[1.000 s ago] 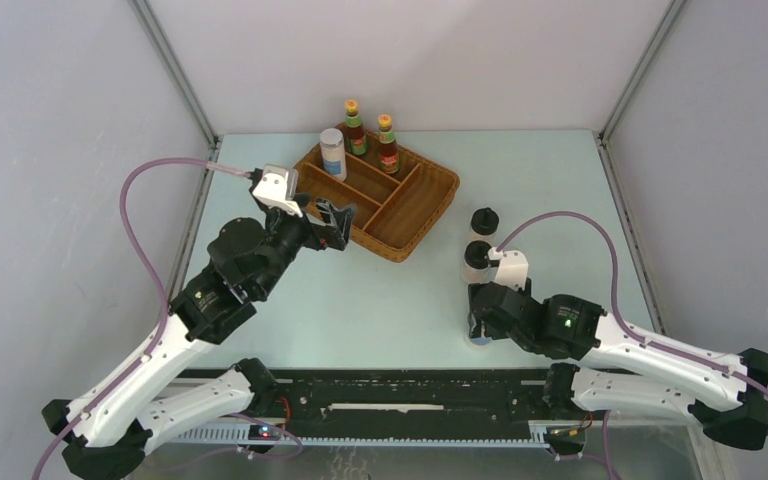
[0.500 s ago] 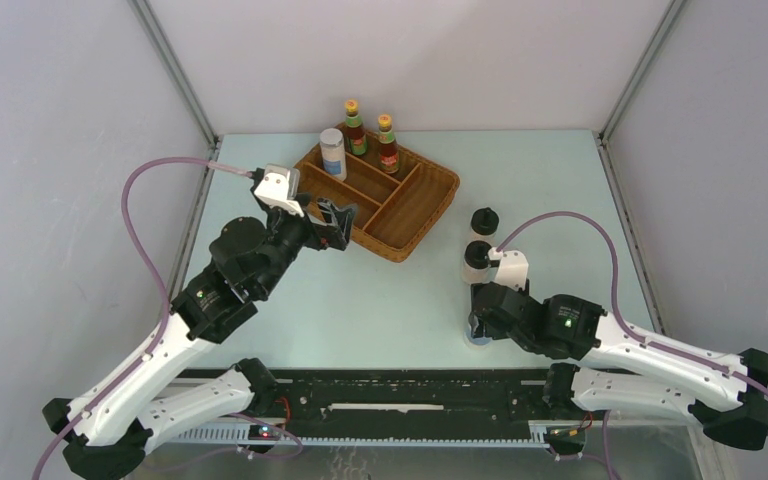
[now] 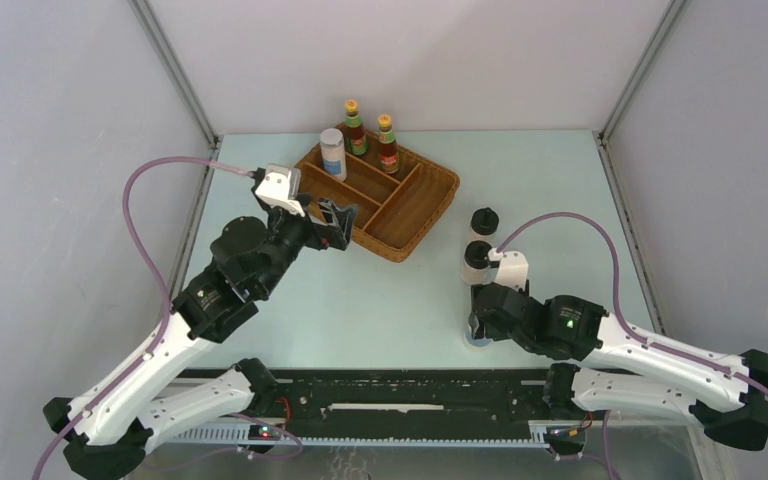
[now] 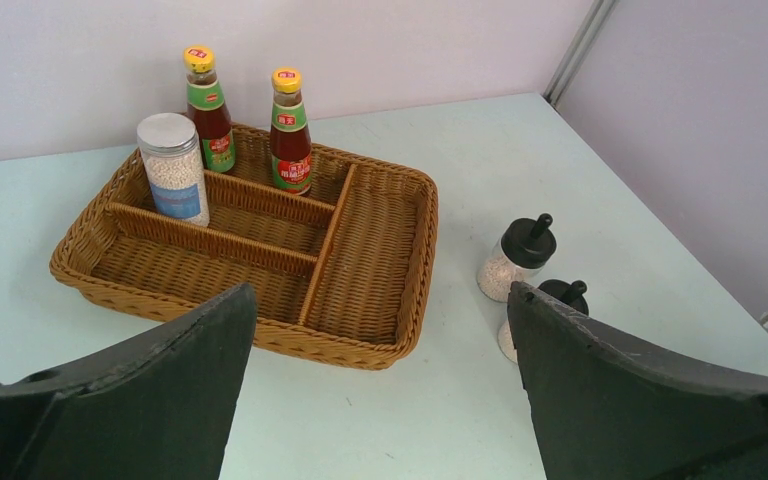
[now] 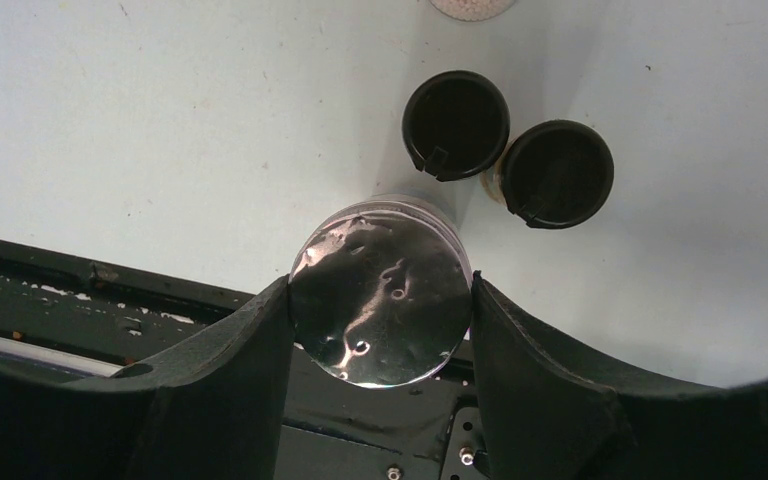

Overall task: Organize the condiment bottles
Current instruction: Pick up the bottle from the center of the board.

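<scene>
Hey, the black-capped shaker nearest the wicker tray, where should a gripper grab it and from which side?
Probably its clear body just below the black cap, from straight above: the shaker stands upright. Close across its left and right sides, because the second shaker stands close on its near side.

Light is even and diffuse, from overhead; table [image 3: 380,295] reads bright, nothing clipped in the top view. Shadows soft and short: under the wicker tray [image 4: 423,255] rim, beside the black-capped shakers [image 5: 457,124]. Wavy specular glare on the silver-lidded jar [image 5: 380,300] top. Close to lens, the right gripper's fingers [image 5: 210,400] and left gripper's fingers [image 4: 160,385] go dark, underexposed, slightly soft. Background sharp.
</scene>
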